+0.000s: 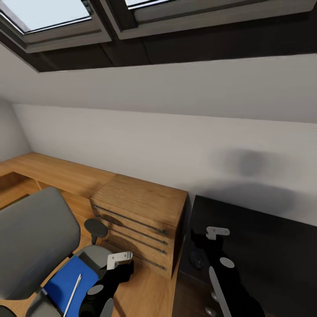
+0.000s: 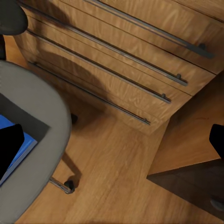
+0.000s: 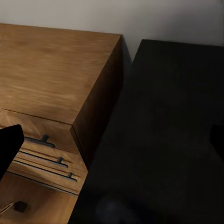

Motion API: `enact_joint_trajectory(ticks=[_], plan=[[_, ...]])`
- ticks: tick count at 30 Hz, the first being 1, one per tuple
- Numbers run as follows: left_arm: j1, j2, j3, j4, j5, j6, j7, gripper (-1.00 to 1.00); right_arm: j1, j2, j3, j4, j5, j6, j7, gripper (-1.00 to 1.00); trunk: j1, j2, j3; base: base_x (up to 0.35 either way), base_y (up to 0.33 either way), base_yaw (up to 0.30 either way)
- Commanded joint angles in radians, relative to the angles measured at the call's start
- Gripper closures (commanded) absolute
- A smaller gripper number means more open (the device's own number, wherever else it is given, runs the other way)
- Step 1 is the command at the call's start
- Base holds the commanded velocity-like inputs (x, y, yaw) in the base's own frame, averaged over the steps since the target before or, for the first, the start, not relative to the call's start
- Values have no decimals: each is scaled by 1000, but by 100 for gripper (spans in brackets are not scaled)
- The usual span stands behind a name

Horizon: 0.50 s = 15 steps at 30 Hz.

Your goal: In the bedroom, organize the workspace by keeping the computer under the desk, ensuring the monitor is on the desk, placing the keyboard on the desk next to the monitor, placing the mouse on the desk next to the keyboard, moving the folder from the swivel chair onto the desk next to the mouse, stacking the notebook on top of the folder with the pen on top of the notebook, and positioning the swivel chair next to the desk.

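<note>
Folder (image 1: 66,281) is seen on the swivel chair (image 1: 31,246), just beside the left tool (image 1: 118,260), whose opening cannot be told.

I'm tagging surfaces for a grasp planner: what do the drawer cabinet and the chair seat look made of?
The drawer cabinet looks like light wood or veneer, with visible grain and dark bar handles. The swivel chair seat seems matte grey upholstery, though the render leaves that open.
</note>
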Motion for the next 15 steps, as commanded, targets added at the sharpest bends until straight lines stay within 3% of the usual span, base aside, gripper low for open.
enact_joint_trajectory(ticks=[1,6,15], plan=[[0,0,-1,-1,10,2,10,-100,-1,0,1,-7,-2,6,-7,-100,0,-1,-2,-171,0,0],[0,0,-1,-1,10,2,10,-100,-1,1,1,-25,-1,5,-8,-100,0,-1,-2,-261,0,-30],[0,0,-17,13,10,3,10,-100,0,7,0,-22,-1,2,-8,-100,0,-1,-2,-332,0,-244]])
